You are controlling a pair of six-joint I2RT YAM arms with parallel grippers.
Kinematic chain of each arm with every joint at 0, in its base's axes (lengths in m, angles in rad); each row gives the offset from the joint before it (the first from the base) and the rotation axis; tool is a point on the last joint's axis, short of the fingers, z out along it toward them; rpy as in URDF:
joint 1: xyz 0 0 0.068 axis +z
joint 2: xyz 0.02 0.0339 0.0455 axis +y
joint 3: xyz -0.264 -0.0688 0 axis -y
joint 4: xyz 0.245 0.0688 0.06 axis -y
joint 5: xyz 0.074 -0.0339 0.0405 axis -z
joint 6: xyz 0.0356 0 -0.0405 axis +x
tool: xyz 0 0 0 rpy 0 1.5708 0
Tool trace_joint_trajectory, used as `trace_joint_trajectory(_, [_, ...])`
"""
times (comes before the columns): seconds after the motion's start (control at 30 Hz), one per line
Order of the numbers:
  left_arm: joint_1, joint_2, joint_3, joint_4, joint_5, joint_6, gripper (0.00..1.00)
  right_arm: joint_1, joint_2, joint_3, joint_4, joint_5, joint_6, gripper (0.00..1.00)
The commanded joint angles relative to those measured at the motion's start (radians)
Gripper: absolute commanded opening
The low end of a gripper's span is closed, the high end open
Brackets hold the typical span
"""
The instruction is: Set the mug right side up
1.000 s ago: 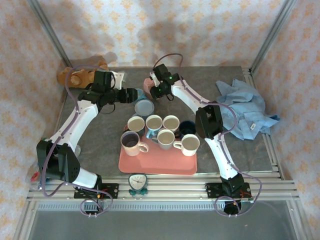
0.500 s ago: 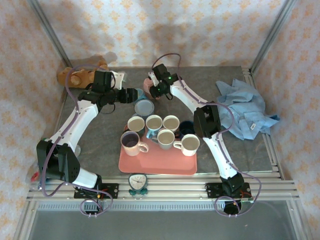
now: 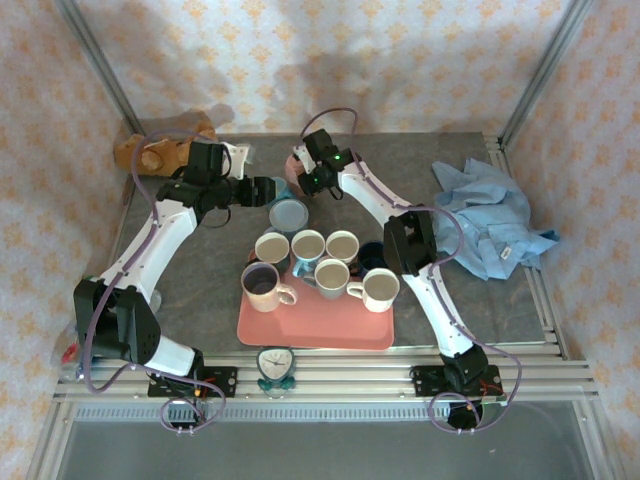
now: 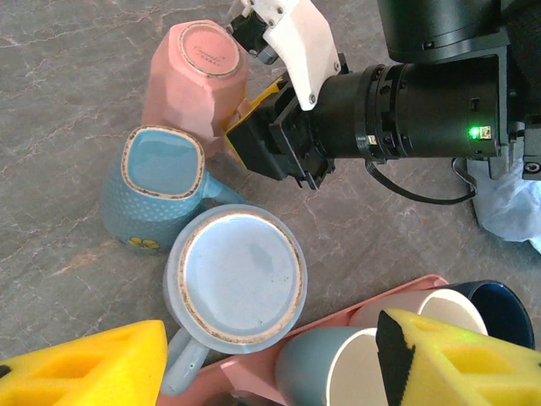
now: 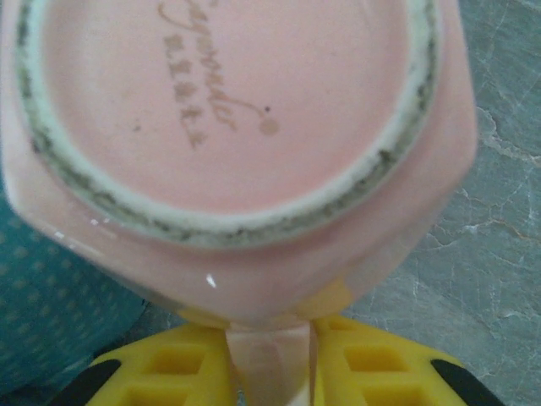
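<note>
Gripping entry: pink mug (image 5: 245, 127), base-up on the desk (image 5: 499, 254) beside a teal mug (image 5: 51, 279), handle (image 5: 269, 347) pinched in the narrow right pincer (image 5: 269, 376); seat pads squarely, lift clear, then roll upright.

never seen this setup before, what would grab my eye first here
The upside-down pink ceramic mug at the far middle of the grey table, its handle pinched by the right gripper. Next, the cluster of upright mugs at the pink plastic tray near centre, and the crumpled blue cloth at the right edge.
</note>
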Motion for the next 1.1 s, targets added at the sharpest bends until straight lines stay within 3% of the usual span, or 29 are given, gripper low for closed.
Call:
trace_joint_trajectory(0.0, [0.011, 0.012, 0.004, -0.005, 0.023, 0.017, 0.67, -0.005, 0.019, 0.043, 0.001, 0.01, -0.017, 0.23])
trace_joint_trajectory(0.33, [0.017, 0.01, 0.005, -0.001, 0.034, 0.002, 0.67, -0.005, -0.052, -0.012, 0.032, 0.011, -0.015, 0.0])
trace_joint_trajectory(0.73, [0.017, -0.016, -0.014, 0.033, 0.055, -0.031, 0.67, -0.006, -0.208, -0.158, 0.12, 0.008, 0.016, 0.0])
trace_joint_trajectory(1.07, [0.016, -0.052, -0.035, 0.087, 0.085, -0.067, 0.67, -0.006, -0.537, -0.507, 0.346, 0.005, 0.109, 0.0])
